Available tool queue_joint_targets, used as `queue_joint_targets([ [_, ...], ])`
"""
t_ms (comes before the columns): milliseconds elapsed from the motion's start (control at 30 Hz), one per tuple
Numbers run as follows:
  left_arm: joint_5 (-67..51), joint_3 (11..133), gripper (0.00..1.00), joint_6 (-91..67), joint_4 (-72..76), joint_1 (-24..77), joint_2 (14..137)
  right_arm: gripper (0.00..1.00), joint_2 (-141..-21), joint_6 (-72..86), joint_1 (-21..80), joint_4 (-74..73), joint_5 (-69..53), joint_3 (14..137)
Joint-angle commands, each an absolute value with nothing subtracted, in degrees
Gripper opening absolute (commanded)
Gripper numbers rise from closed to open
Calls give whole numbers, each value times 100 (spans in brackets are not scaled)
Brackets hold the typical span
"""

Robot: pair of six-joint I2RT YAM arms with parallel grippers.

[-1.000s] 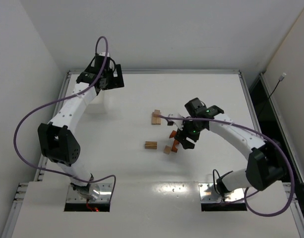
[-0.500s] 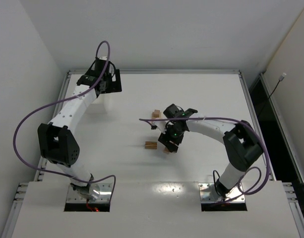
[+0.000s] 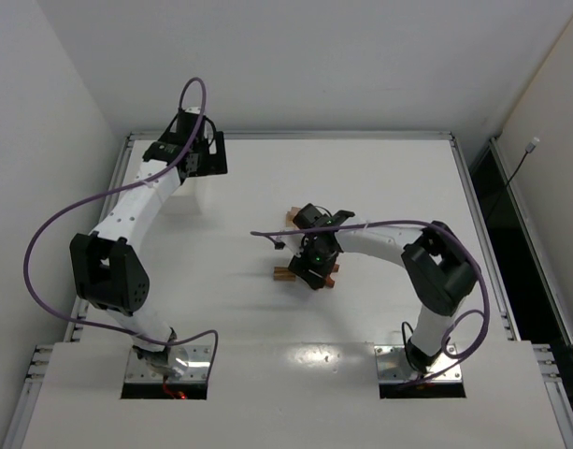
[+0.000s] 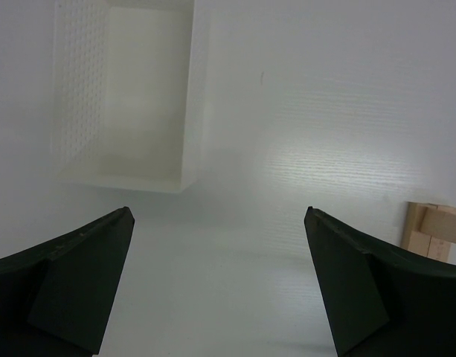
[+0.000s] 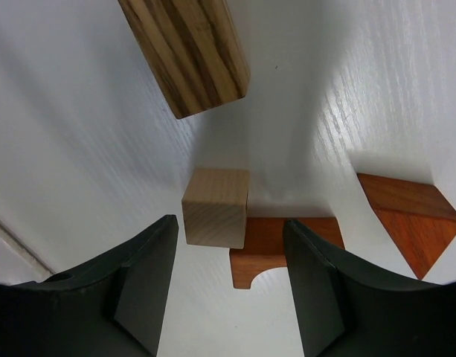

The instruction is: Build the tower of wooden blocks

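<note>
Right wrist view: the right claw (image 5: 231, 230) is seen about half open and closing over the desk (image 5: 79, 134), with nothing pinched. A tan cube (image 5: 216, 207) is framed between its fingers, just beside a reddish-brown notched piece (image 5: 283, 249). A reddish-brown wedge (image 5: 410, 219) is set apart to one side, and a striped bar (image 5: 187, 52) lies farther ahead. In the top view these wood blocks (image 3: 284, 273) are gathered near the middle of the desk, partly covered by the arm. The left claw (image 4: 219, 216) is spread and likewise empty, hung above the desk near a white tray (image 4: 194, 97). At that frame's edge, what appear to be two stacked tan blocks (image 4: 434, 230) are cut off.
</note>
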State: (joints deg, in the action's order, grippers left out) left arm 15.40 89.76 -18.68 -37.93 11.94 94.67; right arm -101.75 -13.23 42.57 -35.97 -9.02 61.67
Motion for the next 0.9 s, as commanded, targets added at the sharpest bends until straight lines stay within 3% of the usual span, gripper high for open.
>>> queue_joint_targets([
  [0,1494,9131,100,-1846,-3744,1134,9413,56,-10274,-1178,4298,-3463,-782,6416],
  [100,1441,9185,100,-1846,-3797,1134,9475,56,-10327,-1126,4298,-3410,-729,6416],
  [233,1441,9185,100,-1846,-3797,1134,9536,48,-10327,-1125,4298,-3410,-729,6416],
  [333,1441,9185,100,-1846,-3797,1134,9536,36,-10327,-1125,4298,-3410,-729,6468],
  [500,1441,9185,100,-1846,-3797,1134,9589,0,-10380,-1125,4403,-3410,-782,6530],
  [700,1863,9106,100,-2214,-3797,1134,9527,0,-10327,-731,4246,-3857,-835,7171],
  [867,2048,8763,100,-2610,-3911,1134,9326,0,-10459,1035,4043,-4658,-45,8181],
])
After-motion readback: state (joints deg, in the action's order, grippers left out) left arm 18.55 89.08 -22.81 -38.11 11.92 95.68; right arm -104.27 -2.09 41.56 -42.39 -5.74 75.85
